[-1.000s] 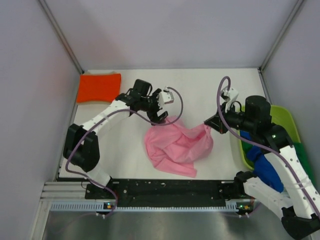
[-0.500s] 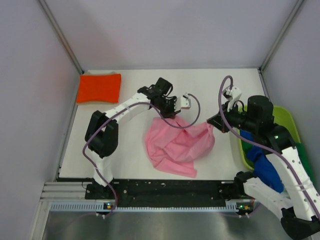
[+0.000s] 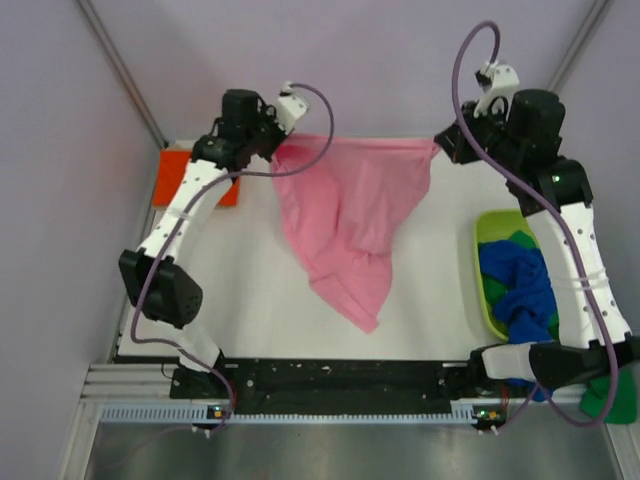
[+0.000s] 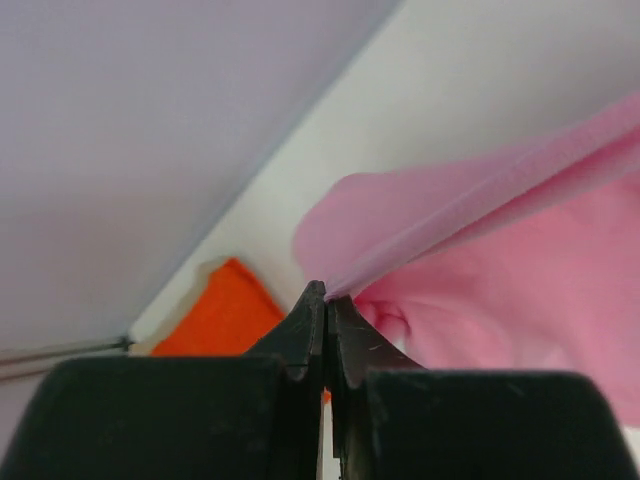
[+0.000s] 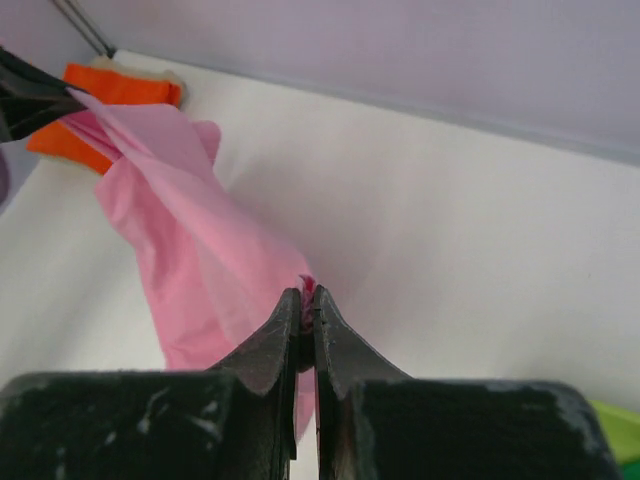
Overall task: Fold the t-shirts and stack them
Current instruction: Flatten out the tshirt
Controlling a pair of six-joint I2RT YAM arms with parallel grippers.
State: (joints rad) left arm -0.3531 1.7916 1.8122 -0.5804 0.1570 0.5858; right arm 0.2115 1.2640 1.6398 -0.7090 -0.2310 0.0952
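A light pink t-shirt (image 3: 350, 215) hangs stretched between both raised arms, its lower tip touching the table near the front. My left gripper (image 3: 277, 150) is shut on its left corner; in the left wrist view the pink cloth (image 4: 480, 270) runs out from my closed left gripper (image 4: 327, 295). My right gripper (image 3: 438, 143) is shut on the right corner, and the right wrist view shows the right gripper (image 5: 307, 293) pinching the pink cloth (image 5: 190, 250). A folded orange-red t-shirt (image 3: 178, 172) lies at the back left. Royal blue (image 3: 522, 292) and dark green (image 3: 500, 277) t-shirts lie in the tub.
A lime-green plastic tub (image 3: 487, 235) stands at the right edge of the table. The white table (image 3: 250, 290) is walled by grey panels at the back and sides. A black rail (image 3: 330, 378) with the arm bases runs along the near edge.
My left gripper closed on the pink t-shirt's left corner. Both arms then rose toward the back, lifting and spreading the shirt from a crumpled heap into a hanging sheet.
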